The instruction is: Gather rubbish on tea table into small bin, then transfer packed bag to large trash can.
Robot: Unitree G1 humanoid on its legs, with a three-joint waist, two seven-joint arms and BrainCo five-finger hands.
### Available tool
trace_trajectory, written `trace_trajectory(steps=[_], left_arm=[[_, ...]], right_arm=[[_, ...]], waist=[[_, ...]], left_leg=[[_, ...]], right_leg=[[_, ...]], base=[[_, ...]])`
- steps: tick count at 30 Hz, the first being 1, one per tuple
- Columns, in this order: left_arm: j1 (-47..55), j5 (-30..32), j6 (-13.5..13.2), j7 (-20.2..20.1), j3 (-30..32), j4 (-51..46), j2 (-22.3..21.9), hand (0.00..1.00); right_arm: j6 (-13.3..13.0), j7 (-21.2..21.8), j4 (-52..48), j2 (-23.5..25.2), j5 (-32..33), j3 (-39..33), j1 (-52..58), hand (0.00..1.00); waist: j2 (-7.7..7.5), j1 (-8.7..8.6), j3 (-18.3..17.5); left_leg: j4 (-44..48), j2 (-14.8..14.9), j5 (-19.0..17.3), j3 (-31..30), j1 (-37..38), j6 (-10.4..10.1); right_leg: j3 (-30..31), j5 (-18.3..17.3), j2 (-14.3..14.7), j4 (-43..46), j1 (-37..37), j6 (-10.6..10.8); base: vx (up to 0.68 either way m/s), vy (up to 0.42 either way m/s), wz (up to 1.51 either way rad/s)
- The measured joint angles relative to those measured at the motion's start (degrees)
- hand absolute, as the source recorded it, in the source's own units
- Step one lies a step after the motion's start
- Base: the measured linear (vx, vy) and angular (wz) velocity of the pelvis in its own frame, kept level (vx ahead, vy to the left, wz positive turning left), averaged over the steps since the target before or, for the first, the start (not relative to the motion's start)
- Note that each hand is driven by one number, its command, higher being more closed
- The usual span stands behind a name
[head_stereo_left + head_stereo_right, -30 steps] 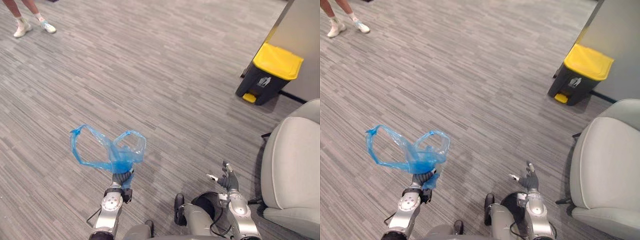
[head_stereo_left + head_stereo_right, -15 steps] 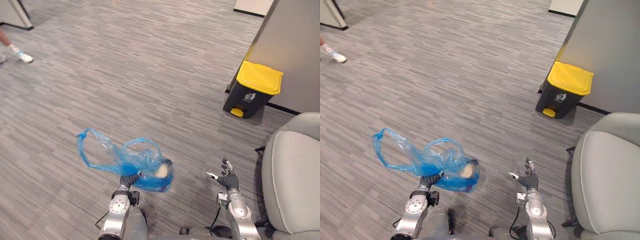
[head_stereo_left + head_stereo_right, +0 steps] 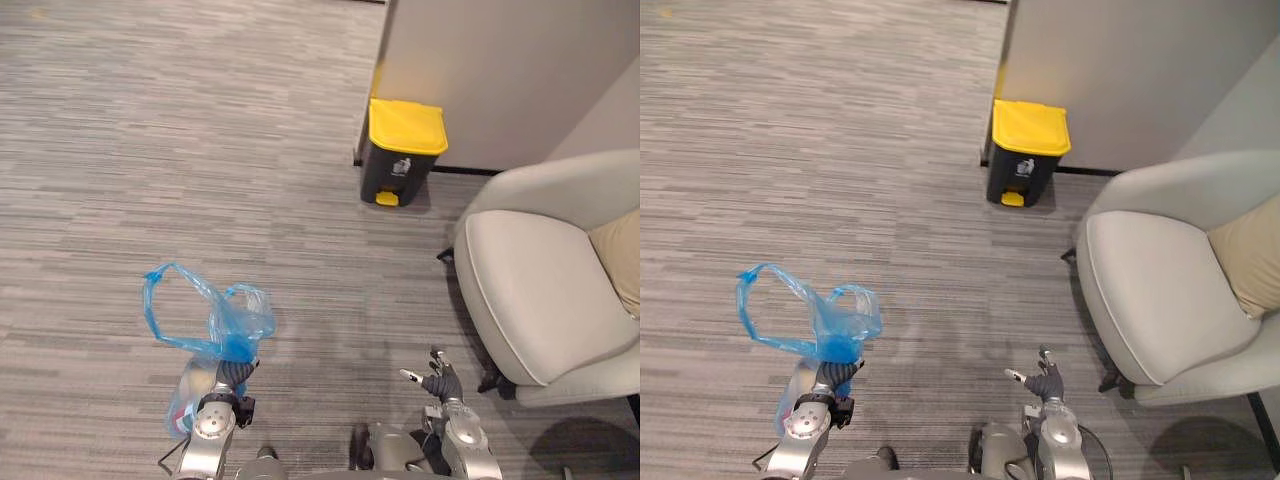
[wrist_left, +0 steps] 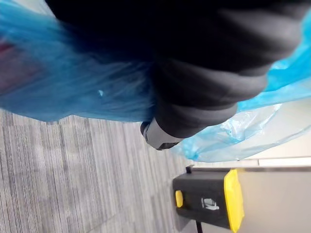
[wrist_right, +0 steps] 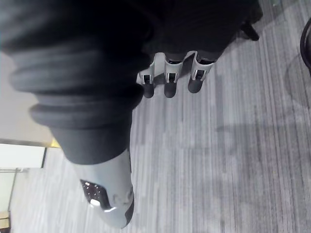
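Observation:
My left hand (image 3: 233,373) is low on the left, shut on the gathered neck of a blue plastic bag (image 3: 216,322). The bag's handles loop upward above the hand, and its filled body (image 3: 184,397) hangs beside the wrist. Blue film (image 4: 73,87) wraps the hand in the left wrist view. The large trash can (image 3: 402,150), black with a yellow lid, stands on the floor against a grey wall, far ahead and to the right of the bag. It also appears past the bag as trash can (image 4: 209,200). My right hand (image 3: 438,380) is open and holds nothing, its fingers (image 5: 167,75) loosely extended over the carpet.
A light grey armchair (image 3: 530,285) with a tan cushion (image 3: 622,262) stands at the right, close to my right hand. A grey wall panel (image 3: 500,70) rises behind the trash can. Grey striped carpet (image 3: 150,150) stretches ahead and to the left.
The camera has swung right: the trash can and armchair now sit nearer the middle, and the person's feet have left view. The bag's body has dropped from beside the hand to below it.

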Motion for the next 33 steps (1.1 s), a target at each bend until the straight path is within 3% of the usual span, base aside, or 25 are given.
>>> trace_trajectory(steps=[1,2,3,5,6,7,8,9,11,15,16,17,18,19,20,21,24,25,27,29,30,31,32,33], left_arm=[[-1.2,0.0,0.1,0.0,0.3,1.8,-0.3,1.00],[-1.3,0.0,0.1,-0.1,0.3,1.9,-0.4,1.00],[-1.2,0.0,0.0,-0.3,0.4,2.0,-0.7,1.00],[-1.1,0.0,0.1,-0.3,0.4,1.8,-2.1,1.00],[0.0,0.0,0.0,-0.4,0.8,0.9,-2.2,1.00],[0.2,-0.1,0.0,-0.3,0.9,0.7,-2.9,1.00],[1.3,-0.5,0.0,-0.4,0.9,-0.6,-4.6,1.00],[1.9,-0.7,-0.1,-0.4,0.9,-1.5,-5.3,1.00],[3.2,-1.6,-0.1,-0.4,0.9,-2.9,-6.7,1.00],[4.3,-1.7,-0.1,-0.5,1.1,-3.9,-6.9,1.00],[4.3,-1.8,-0.1,-0.5,1.1,-3.9,-6.9,1.00],[4.3,-2.0,-0.1,-0.5,1.1,-3.9,-7.4,1.00],[4.4,-2.1,-0.1,-0.5,1.0,-3.8,-8.1,1.00],[3.6,-2.1,-0.1,-0.5,1.1,-2.5,-7.6,1.00],[2.9,-2.3,-0.1,-0.4,1.2,-1.7,-6.5,1.00],[2.7,-2.3,-0.1,-0.4,1.5,-1.7,-6.1,1.00],[4.1,-2.6,0.0,-0.2,2.5,-1.6,-5.5,1.00],[4.8,-2.6,0.0,-0.3,2.4,-1.6,-4.9,1.00],[5.7,-2.5,0.1,-0.3,0.5,-1.4,-3.7,1.00],[5.4,-2.6,0.1,-0.2,0.5,-1.6,-3.3,1.00],[5.4,-2.6,0.1,-0.1,0.5,-1.6,-3.3,1.00],[5.4,-2.6,0.1,-0.1,0.5,-1.8,-3.3,1.00],[5.4,-2.6,0.1,-0.1,0.5,-1.9,-3.3,1.00],[4.9,-2.6,0.0,-0.1,1.0,-1.9,-3.3,1.00]], right_arm=[[0.3,0.0,1.5,-1.1,-0.1,-0.3,-0.4,0.00],[0.5,0.0,2.1,-1.4,-0.2,-0.4,-0.8,0.00],[0.5,0.0,2.4,-2.0,-0.6,-1.1,-1.8,0.00],[0.6,0.0,2.2,-2.9,-0.6,-1.4,-1.9,0.00],[0.6,0.1,0.5,-1.9,-0.9,-0.9,0.0,0.00],[0.5,0.1,-0.4,-1.5,-1.1,-0.3,0.6,0.00],[0.5,0.2,-1.8,-1.5,-1.2,0.6,0.8,0.00],[0.5,0.1,-2.3,-1.3,-1.2,0.7,0.5,0.00],[0.6,0.0,-4.2,0.0,-1.1,2.2,-0.3,0.00],[0.5,-0.1,-6.7,0.8,-1.2,2.5,-0.7,0.00],[0.5,-0.1,-6.7,0.7,-1.2,2.4,-0.8,0.00],[0.5,-0.3,-6.7,0.1,-1.2,1.9,-0.6,0.00],[0.5,-0.3,-6.8,-0.8,-1.2,1.5,-0.3,0.00],[1.0,-0.5,-4.5,-1.1,-1.1,1.1,-0.9,0.00],[1.3,-0.2,-3.6,-1.0,-1.2,1.7,-1.0,0.00],[1.3,-0.2,-3.6,-1.0,-1.2,1.7,-1.2,0.00],[1.3,0.1,-1.8,-0.9,-1.8,1.8,-4.0,0.00],[1.3,0.1,-1.3,-0.9,-1.9,2.0,-4.5,0.00],[1.2,0.1,-1.2,-0.7,-3.4,2.1,-4.3,0.00],[1.2,0.2,-1.2,-0.6,-3.9,2.4,-3.7,0.00],[1.4,0.3,-1.4,-0.4,-3.9,2.6,-3.7,0.00],[1.4,0.3,-1.5,-0.4,-3.9,2.6,-3.7,0.00],[1.4,0.3,-1.5,-0.4,-3.9,2.6,-3.8,0.00],[1.4,0.2,-1.4,-0.5,-3.9,2.6,-4.0,0.00]], waist=[[0.43,-0.43,-0.1],[1.20,-0.24,0.0],[1.84,-0.17,0.5],[1.93,-0.60,1.0],[0.77,0.05,0.9],[1.19,0.24,1.1],[2.64,0.61,1.2],[3.14,0.84,1.4],[2.59,2.88,1.8],[1.74,5.24,2.3],[1.37,5.63,2.5],[1.92,5.90,2.3],[3.47,5.97,2.0],[1.91,6.23,2.4],[0.18,6.27,1.8],[-0.44,6.26,1.4],[0.21,6.53,1.6],[0.34,6.51,1.6],[0.20,6.06,1.6],[0.27,5.05,1.6],[0.81,4.64,1.9],[0.93,4.13,1.9],[1.15,3.67,2.0],[1.30,3.07,2.1]], left_leg=[[-1.0,0.6,0.1,-0.6,2.2,-1.5],[-1.9,1.1,0.8,-1.1,2.9,-1.8],[-3.9,0.7,4.2,-1.7,4.9,-2.7],[-1.3,0.9,5.8,-2.3,6.3,-3.3],[11.3,2.0,4.7,-3.0,3.9,-4.7],[18.2,3.3,4.4,-3.2,1.3,-4.9],[32.7,7.1,3.9,-4.6,-5.0,-4.9],[38.9,8.4,3.6,-4.8,-7.8,-4.3],[48.5,9.5,1.5,-3.8,-13.4,-1.2],[40.6,7.6,-1.0,-3.0,-19.6,2.9],[34.3,6.0,-1.0,-3.1,-21.1,2.9],[24.0,4.2,0.8,-4.0,-21.5,1.9],[15.6,3.6,4.3,-5.6,-20.7,1.7],[14.3,1.7,8.4,-5.9,-19.6,2.3],[12.6,-1.3,8.0,-5.6,-19.1,2.9],[12.9,-2.3,7.2,-5.4,-19.3,3.6],[14.9,-3.5,1.6,-2.8,-16.6,5.2],[14.3,-3.8,0.6,-2.5,-15.2,5.2],[10.7,-5.2,-0.9,-1.2,-8.8,5.6],[9.8,-5.2,-1.9,-0.8,-5.8,5.8],[8.3,-5.1,-2.7,-0.3,-2.8,5.4],[7.2,-4.7,-3.3,0.1,-0.8,4.7],[6.8,-4.4,-3.6,0.1,0.0,4.4],[6.3,-3.2,-4.2,0.1,2.0,3.4]], right_leg=[[-1.0,4.4,1.2,-2.3,2.3,-1.2],[-1.7,4.6,1.8,-2.5,3.1,-1.6],[-1.5,2.9,1.3,2.8,1.7,-3.0],[-3.1,0.6,-0.4,9.3,1.6,-4.0],[-5.5,-2.6,-0.6,3.9,6.6,-3.2],[-6.0,-3.2,0.3,1.9,8.9,-3.4],[-5.8,-2.8,2.8,-0.6,11.6,-4.3],[-5.2,-3.0,3.8,-1.9,13.3,-4.6],[0.0,-3.2,6.0,-6.2,18.6,-4.9],[8.0,-3.4,5.0,-9.9,24.1,-4.5],[9.6,-4.3,3.6,-10.3,25.1,-2.9],[10.5,-5.8,2.7,-10.1,25.8,-0.6],[11.0,-6.8,3.1,-10.1,26.4,0.8],[12.6,-8.1,1.4,-10.3,27.1,2.4],[13.0,-7.6,-0.8,-11.0,26.5,2.9],[13.0,-7.1,-1.5,-11.4,26.4,3.4],[14.9,-5.9,-3.8,-2.6,24.3,5.5],[15.0,-5.5,-4.1,2.1,22.6,7.3],[14.5,-3.6,-6.0,21.6,14.5,14.2],[12.8,-5.2,-6.1,27.9,10.0,10.8],[10.2,-6.8,-5.9,29.9,5.7,7.7],[7.8,-7.9,-5.7,29.1,2.6,5.7],[6.8,-8.3,-5.6,27.8,1.0,5.0],[4.6,-7.7,-4.1,20.5,-2.3,3.7]], base=[[0.39,-0.119,0.05],[0.55,-0.175,-0.07],[0.43,-0.142,-0.10],[0.40,-0.219,0.10],[0.33,-0.246,0.13],[0.32,-0.239,-0.04],[0.29,-0.143,-0.24],[0.37,-0.104,-0.61],[0.37,-0.019,-1.02],[0.38,0.149,-1.17],[0.44,0.333,-0.90],[0.38,0.317,-0.77],[0.37,0.370,-0.53],[0.36,0.340,-0.16],[0.36,0.313,0.04],[0.35,0.231,0.20],[0.35,0.226,-0.21],[0.30,0.185,-0.42],[0.37,0.123,-0.16],[0.34,0.023,0.02],[0.33,-0.051,-0.10],[0.35,-0.072,-0.13],[0.46,-0.155,-0.02],[0.41,-0.165,0.05]])
